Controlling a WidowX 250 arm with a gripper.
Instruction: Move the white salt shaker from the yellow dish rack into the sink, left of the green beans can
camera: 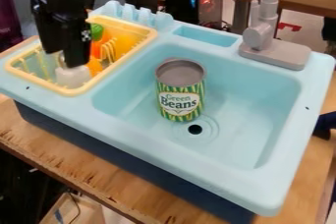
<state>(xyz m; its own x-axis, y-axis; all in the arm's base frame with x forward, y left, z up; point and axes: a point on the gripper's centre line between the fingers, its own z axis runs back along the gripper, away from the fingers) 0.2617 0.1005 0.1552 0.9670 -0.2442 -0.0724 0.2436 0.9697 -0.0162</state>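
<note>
White rounded object [72,76] sits in the near part of the pale yellow plastic dish rack [68,91], at the left of the view. Black 2-finger gripper [64,61] is right above it, pointing down, overlapping its top in this view. Claw is open; can't tell if it's touching the object.

Same rack, beside and behind the white object: orange toy pieces [96,66], 1 green rounded piece [97,32] near the far side, 1 yellow-orange piece [125,42] toward the right side, partly behind rack prongs. Exact shapes hard to make out.

Rack is set into the left part of the light blue plastic toy sink [138,120]. Right of rack = basin [279,90]. 1 cylindrical can [181,90], green-yellow striped label, grey top, stands upright in it. Round drain with black hole [195,129] just in front of the can, toward the near side.

Back rim: row of light blue upright prongs [136,15] behind the rack, then 1 shallow rectangular recess [205,36], then 1 grey plastic faucet [263,36] on a grey base at the back right.

Sink has a dark blue lower body [134,156] and rests on a light brown wooden tabletop [78,154], near edge rough and chipped.
</note>
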